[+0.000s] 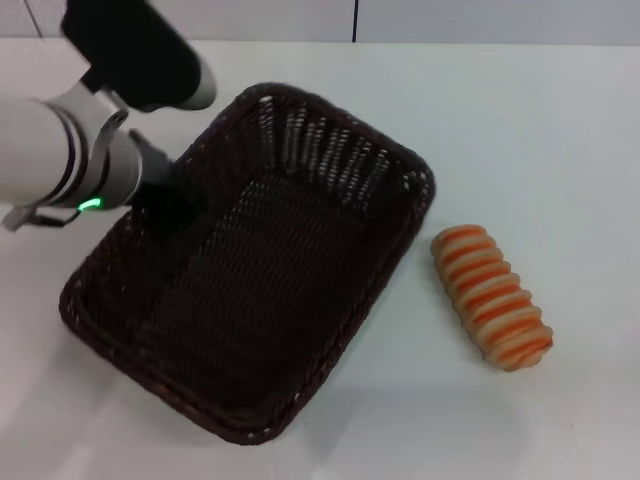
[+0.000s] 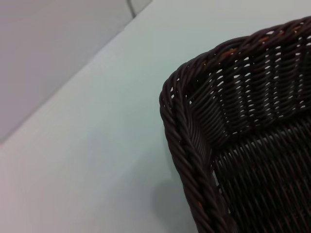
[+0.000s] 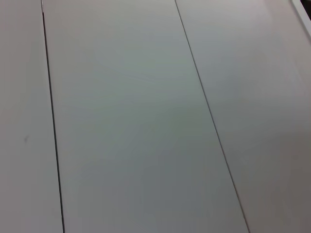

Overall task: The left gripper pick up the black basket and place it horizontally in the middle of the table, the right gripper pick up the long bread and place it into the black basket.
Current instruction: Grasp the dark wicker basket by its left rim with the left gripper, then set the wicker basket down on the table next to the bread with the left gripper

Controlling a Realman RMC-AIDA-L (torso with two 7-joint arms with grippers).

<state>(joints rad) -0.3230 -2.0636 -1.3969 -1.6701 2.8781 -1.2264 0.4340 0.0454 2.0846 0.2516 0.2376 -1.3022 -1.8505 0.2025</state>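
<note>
The black basket (image 1: 260, 290) lies empty on the white table (image 1: 540, 130), left of centre, with its long sides running diagonally. My left gripper (image 1: 160, 185) is at the basket's left long rim, dark against the weave. The left wrist view shows a rounded corner of the basket's braided rim (image 2: 187, 145) close up, with the table (image 2: 97, 145) beside it. The long bread (image 1: 492, 296) lies on the table to the right of the basket, apart from it. My right gripper is out of view.
The table's far edge meets a grey wall (image 1: 450, 20) at the back. The right wrist view shows only flat grey panels (image 3: 131, 121) with dark seams.
</note>
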